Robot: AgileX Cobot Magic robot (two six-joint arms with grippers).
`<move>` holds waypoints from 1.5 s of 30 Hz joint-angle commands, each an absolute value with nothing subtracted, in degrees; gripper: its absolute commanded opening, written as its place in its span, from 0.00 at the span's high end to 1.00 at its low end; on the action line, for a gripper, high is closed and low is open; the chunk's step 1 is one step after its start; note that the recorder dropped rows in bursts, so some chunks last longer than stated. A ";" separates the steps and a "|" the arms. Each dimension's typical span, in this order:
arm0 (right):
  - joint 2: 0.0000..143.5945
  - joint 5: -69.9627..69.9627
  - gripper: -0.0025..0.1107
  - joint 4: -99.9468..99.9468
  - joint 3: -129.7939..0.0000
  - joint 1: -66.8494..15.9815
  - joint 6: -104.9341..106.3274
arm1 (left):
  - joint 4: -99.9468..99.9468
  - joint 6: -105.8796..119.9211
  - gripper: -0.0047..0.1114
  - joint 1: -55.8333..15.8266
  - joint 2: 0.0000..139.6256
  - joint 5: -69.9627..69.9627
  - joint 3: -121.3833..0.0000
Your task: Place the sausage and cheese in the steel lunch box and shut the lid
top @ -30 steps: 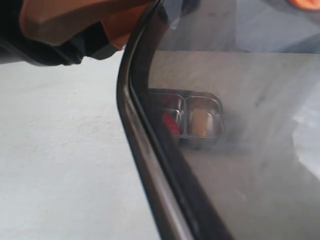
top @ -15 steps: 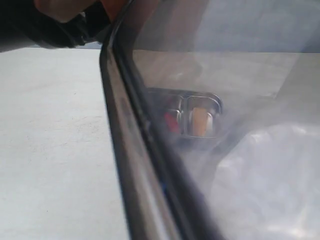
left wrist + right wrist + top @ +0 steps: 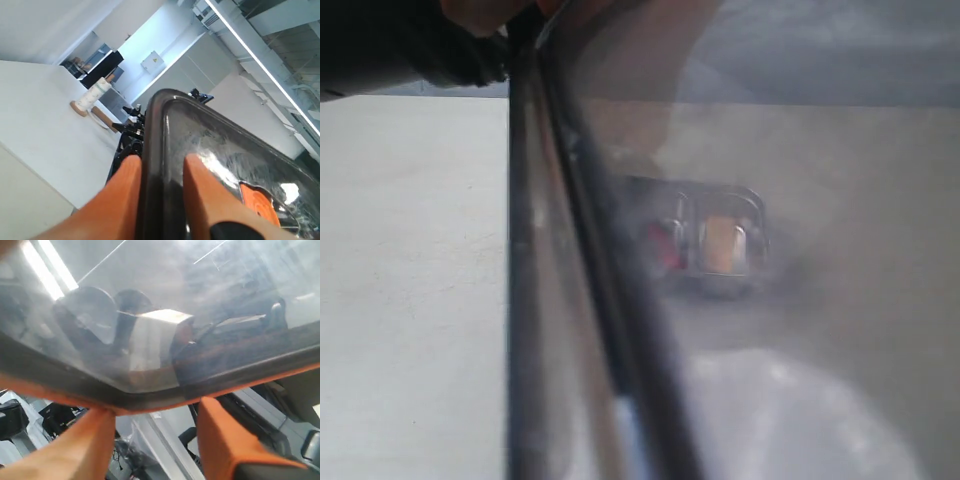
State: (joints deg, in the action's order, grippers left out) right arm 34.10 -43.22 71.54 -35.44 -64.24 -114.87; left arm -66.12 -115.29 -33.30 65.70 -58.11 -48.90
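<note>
The dark smoky lid [image 3: 582, 250] is held up edge-on close to the exterior camera and fills most of that view. My left gripper [image 3: 161, 167] is shut on its rim, one orange finger [image 3: 125, 200] on each side. The lid's orange valve tab [image 3: 257, 205] shows beside the fingers. Through the lid, blurred, the steel lunch box [image 3: 756, 215] stands on the table. The red sausage [image 3: 665, 245] lies in one compartment and the yellow cheese [image 3: 723, 245] in the other. My right gripper [image 3: 155, 407] is open just below the lid's [image 3: 165, 315] edge, with nothing between its fingers.
The pale table top [image 3: 410, 280] stretches to the left of the lid. A pale blur [image 3: 800, 420] shows through the lid's lower part. In the left wrist view a paper roll on a wooden stand [image 3: 92, 95] stands on a white table far behind.
The lid has turned and shifted left, so its rim now runs nearly straight up and down. The left gripper has moved almost out of the top of the exterior view.
</note>
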 commanded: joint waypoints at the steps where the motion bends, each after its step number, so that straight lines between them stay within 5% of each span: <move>1: 34.44 -40.25 0.66 77.83 -35.22 -63.96 -121.19 | -68.13 -113.80 0.96 -32.45 65.39 -55.65 -49.19; 29: 34.44 -41.30 0.54 78.09 -35.22 -63.96 -121.19 | -70.18 -113.68 0.96 -30.03 65.39 -50.17 -49.19; 45: 34.44 -40.54 0.54 78.52 -35.22 -63.96 -121.19 | -66.91 -114.44 0.96 -19.61 65.39 -58.84 -49.19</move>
